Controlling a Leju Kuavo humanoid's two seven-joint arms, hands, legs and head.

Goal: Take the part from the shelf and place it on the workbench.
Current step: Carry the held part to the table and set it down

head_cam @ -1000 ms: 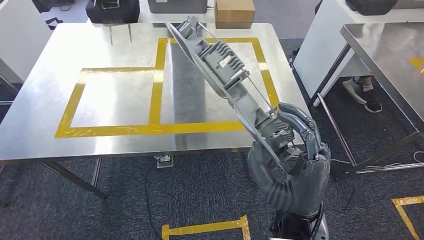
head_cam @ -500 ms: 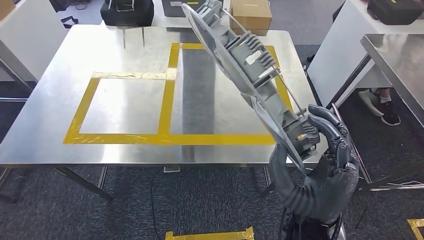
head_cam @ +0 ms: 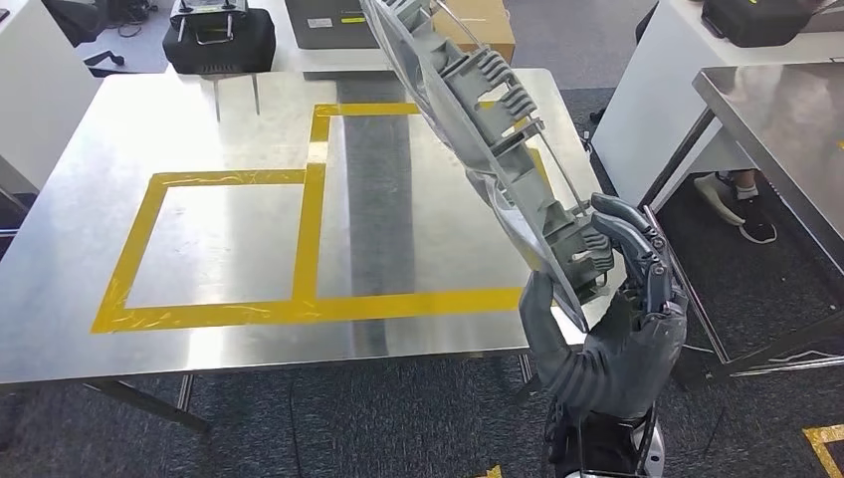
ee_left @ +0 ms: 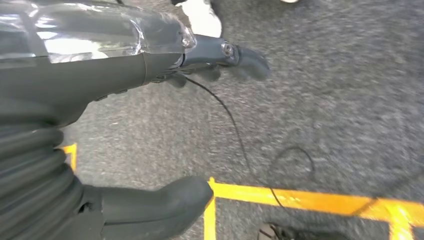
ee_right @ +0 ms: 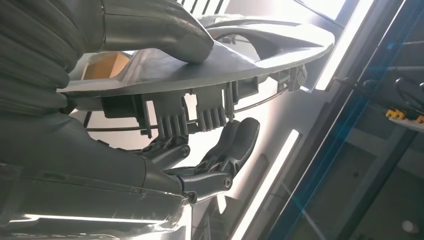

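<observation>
Right hand (head_cam: 607, 319) gripping part (head_cam: 478, 119) above workbench (head_cam: 199, 329) | left hand (ee_left: 100, 150) hanging empty, fingers apart | advice: lowering it flat inside yellow tape (head_cam: 309, 199)

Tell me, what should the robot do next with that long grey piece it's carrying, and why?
Probably lower the part flat toward the yellow-taped rectangle on the workbench. The right hand grips its near end, and the part slants up over the table edge, not yet resting on it.
</observation>
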